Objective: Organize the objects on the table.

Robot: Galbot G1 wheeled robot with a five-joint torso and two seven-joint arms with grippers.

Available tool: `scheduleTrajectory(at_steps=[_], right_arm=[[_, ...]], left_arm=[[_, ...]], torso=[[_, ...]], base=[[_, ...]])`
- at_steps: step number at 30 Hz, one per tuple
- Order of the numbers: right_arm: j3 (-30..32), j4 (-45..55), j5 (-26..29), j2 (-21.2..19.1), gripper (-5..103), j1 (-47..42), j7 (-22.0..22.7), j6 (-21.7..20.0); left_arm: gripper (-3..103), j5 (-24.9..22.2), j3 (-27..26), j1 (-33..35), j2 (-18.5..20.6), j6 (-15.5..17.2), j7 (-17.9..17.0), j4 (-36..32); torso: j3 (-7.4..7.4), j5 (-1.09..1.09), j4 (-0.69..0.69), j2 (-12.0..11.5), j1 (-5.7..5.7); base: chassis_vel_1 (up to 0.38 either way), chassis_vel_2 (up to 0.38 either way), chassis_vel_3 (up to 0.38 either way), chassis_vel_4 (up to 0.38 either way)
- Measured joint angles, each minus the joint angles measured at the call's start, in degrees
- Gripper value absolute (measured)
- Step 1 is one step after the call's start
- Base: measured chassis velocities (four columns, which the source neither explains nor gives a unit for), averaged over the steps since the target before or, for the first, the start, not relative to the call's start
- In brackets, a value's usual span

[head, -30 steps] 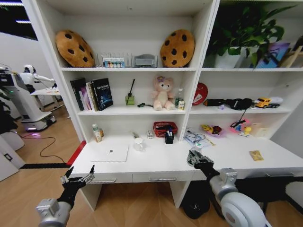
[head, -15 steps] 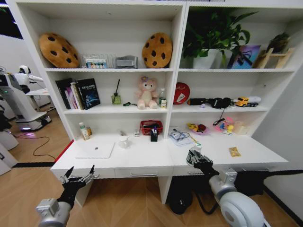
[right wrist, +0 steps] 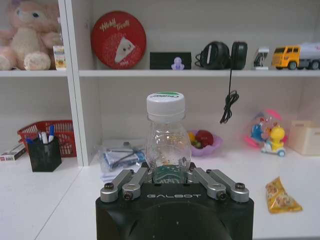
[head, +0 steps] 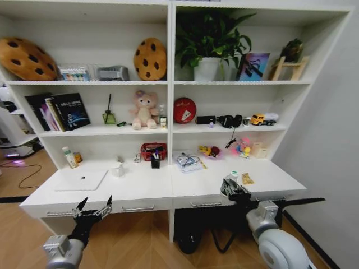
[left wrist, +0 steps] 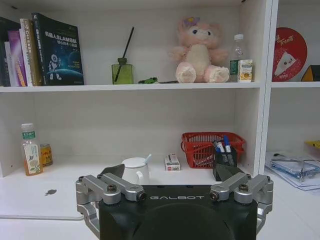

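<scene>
Head view showed the long white desk (head: 151,190) running under the shelving, with the silver laptop (head: 82,180) lying flat toward its left end and a white mug (head: 117,170) just beside the laptop's right edge. Near the desk's back edge stood a red basket (head: 152,150) and a black pen holder (head: 155,162); a flat yellow packet (head: 247,179) lay toward the right end. The left gripper (head: 94,211) hovered in front of the desk's front edge, low before the drawers, its fingers spread apart and holding nothing. The right gripper (head: 234,188) hung over the front edge of the right half, fingers clamped on a small clear bottle (head: 234,176) with a white cap. Left wrist view looked across the desk's left half: the laptop (left wrist: 42,202) lay flat at one side, the mug (left wrist: 135,170) stood behind the open left gripper (left wrist: 175,197), and the basket (left wrist: 210,146) sat at the back with the pen holder (left wrist: 224,159) just in front of it, pens upright inside. Right wrist view had the right gripper (right wrist: 167,182) closed around the base of the upright bottle (right wrist: 166,140); the yellow packet (right wrist: 281,196) lay on the desk surface to one side, well apart from the pen holder (right wrist: 44,151).
</scene>
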Motion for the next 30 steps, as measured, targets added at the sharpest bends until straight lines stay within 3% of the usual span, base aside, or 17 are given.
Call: scheduleTrajectory(at_steps=[4,6,12,17,20,21,23,24,26,27,29,30], right_arm=[[-0.5,-0.2,4.1,1.0,25,-2.7,3.2,-2.1],[-1.1,-2.0,10.8,2.7,25,-5.2,5.9,-5.6],[-2.3,-9.4,20.0,5.5,25,-4.6,10.5,-10.3],[-2.8,-18.2,21.3,6.2,25,-1.5,8.3,-11.2],[-4.0,-30.9,14.9,7.9,25,3.4,-0.3,-8.5],[-4.0,-30.9,14.9,7.9,25,3.4,-0.3,-8.5],[-5.2,-39.6,6.8,9.2,25,6.0,-9.0,-4.7],[-5.2,-39.6,6.8,9.2,25,6.0,-9.0,-4.7],[-6.7,-47.4,-3.2,10.8,25,7.7,-17.6,1.7],[-6.7,-47.4,-3.2,10.8,25,7.7,-17.6,1.7],[-8.0,-52.8,-13.0,12.2,25,9.0,-23.3,8.0],[-8.0,-52.8,-13.0,12.2,25,9.0,-23.3,8.0]], left_arm=[[100,0.0,0.0,0.0,0.0,0.0,-0.1,0.0],[100,0.0,0.0,0.0,0.0,0.0,-0.1,0.0],[100,0.0,0.0,0.0,0.0,0.0,-0.1,0.0],[100,0.0,0.0,0.0,0.0,0.0,-0.1,0.0],[100,0.0,0.0,0.0,0.0,0.0,-0.1,0.0],[100,0.0,0.0,0.0,0.0,0.0,-0.1,0.0],[100,0.0,0.0,0.0,0.0,0.0,-0.1,0.0],[100,0.0,0.0,0.0,0.0,0.0,-0.1,0.0],[100,0.0,0.0,0.0,0.0,0.0,-0.1,0.0],[100,0.0,0.0,0.0,0.0,0.0,-0.1,0.0],[100,0.0,0.0,0.0,0.0,0.0,-0.1,0.0],[100,0.0,0.0,0.0,0.0,0.0,-0.1,0.0]], torso=[[-0.01,-0.03,0.05,0.0,0.0],[-0.01,0.0,0.0,0.0,0.0],[-0.01,0.03,0.0,0.0,-0.02],[-0.01,0.01,0.0,0.0,-0.02],[-0.01,0.02,0.01,0.0,-0.01],[-0.01,0.02,0.01,0.0,-0.01],[0.0,0.02,0.02,0.0,-0.01],[0.0,0.02,0.02,0.0,-0.01],[0.0,0.02,0.0,0.0,-0.01],[0.0,0.02,0.0,0.0,-0.01],[-0.01,0.02,0.0,0.0,-0.01],[-0.01,0.02,0.0,0.0,-0.01]], base=[[0.089,0.105,-0.045,-0.037],[0.081,0.061,-0.056,-0.056],[0.018,0.015,-0.022,-0.015],[0.0,0.0,0.0,0.0],[0.0,0.0,0.0,0.0],[0.0,0.0,0.0,0.0],[0.0,0.0,0.0,0.0],[0.0,0.0,0.0,0.0],[0.0,0.0,0.0,0.0],[0.0,0.0,0.0,0.0],[0.0,0.0,0.0,0.0],[0.0,0.0,0.0,0.0]])
